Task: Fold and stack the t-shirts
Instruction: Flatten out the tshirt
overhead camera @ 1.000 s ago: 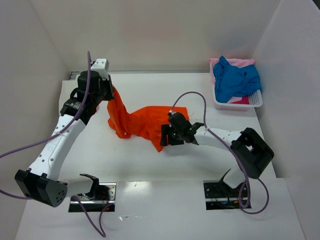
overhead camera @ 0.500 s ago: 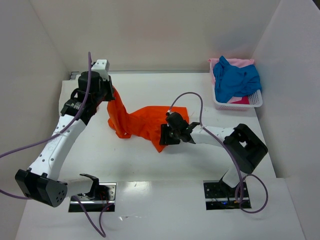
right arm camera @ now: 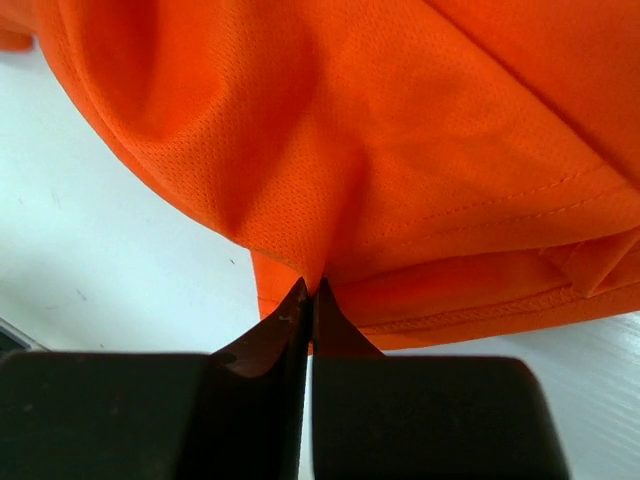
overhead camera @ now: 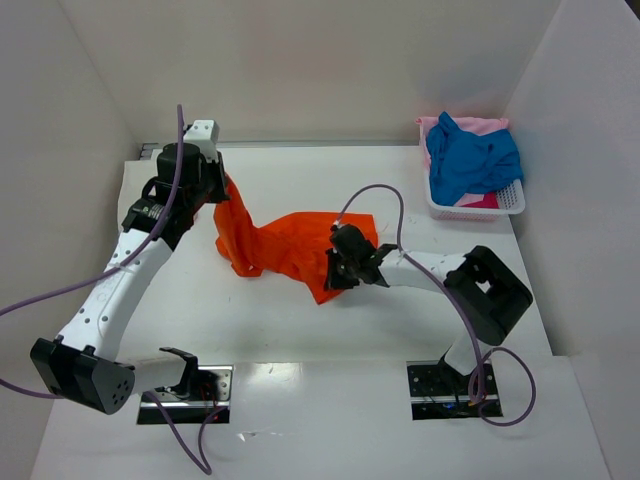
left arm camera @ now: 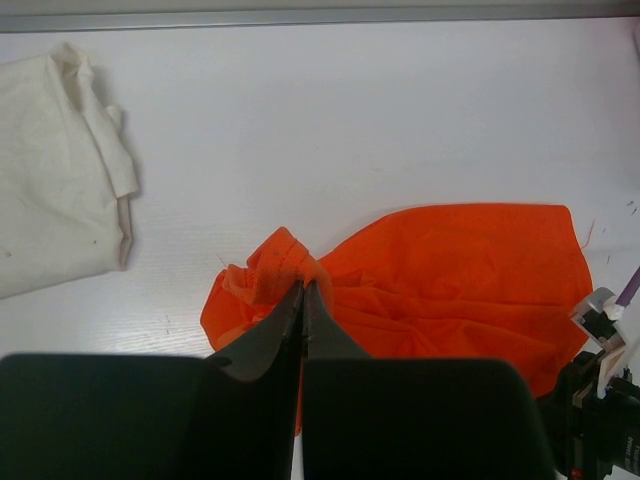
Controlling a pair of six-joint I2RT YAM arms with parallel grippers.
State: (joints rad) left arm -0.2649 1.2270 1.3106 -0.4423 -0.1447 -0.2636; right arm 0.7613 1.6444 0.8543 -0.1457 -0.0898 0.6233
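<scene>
The orange t-shirt [overhead camera: 285, 245] lies mid-frame in the top view. Its upper-left end is drawn up to the left gripper [left arm camera: 303, 290], whose jaws are pinched tight on a bunched fold, and the right gripper [right arm camera: 307, 290] is clamped equally tight on its lower-right hem. The cream-white t-shirt [left arm camera: 50, 170] is cut off at the left wrist view's left edge, and the blue t-shirt [overhead camera: 470, 160] hides most of the pink t-shirt [overhead camera: 485, 125] in the basket [overhead camera: 470, 211] at upper right.

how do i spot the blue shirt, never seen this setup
At the far right corner of the table stands a white basket. The blue t-shirt lies crumpled on top inside it, over pink cloth; nothing else in view is blue.
</scene>
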